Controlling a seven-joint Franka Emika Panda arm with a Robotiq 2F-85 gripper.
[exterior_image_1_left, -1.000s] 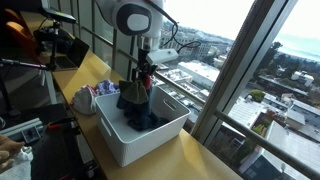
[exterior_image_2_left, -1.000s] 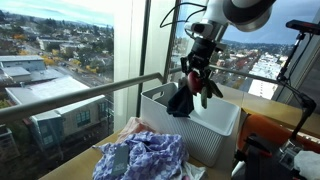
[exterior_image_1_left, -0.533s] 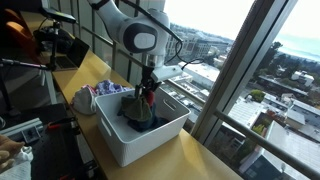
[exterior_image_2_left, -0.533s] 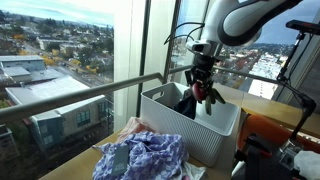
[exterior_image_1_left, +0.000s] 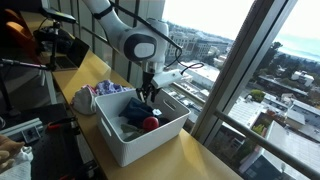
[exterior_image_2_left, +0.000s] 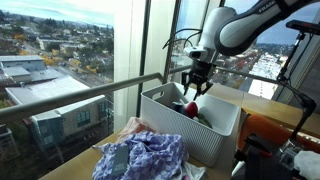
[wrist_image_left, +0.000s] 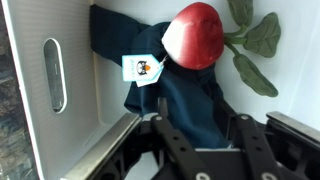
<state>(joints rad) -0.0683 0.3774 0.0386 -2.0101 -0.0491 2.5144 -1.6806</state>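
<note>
Arm bent down, end effector (exterior_image_1_left: 148, 92) hanging just above the white bin (exterior_image_1_left: 128, 152), jaws apart, holding nothing. Inside the bin lies a red plush toy (wrist_image_left: 195, 35) on dark cloth (wrist_image_left: 190, 100); its white tag (wrist_image_left: 143, 68) has print too small to read.

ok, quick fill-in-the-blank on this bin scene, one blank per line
The white bin holds a plush toy coloured ____.
Its leaves are ____.
The dark cloth under the toy bears a small white ____.
The claw hovers over the cloth with its fingers apart, holding ____.
Missing words: red; green; tag; nothing.
</note>
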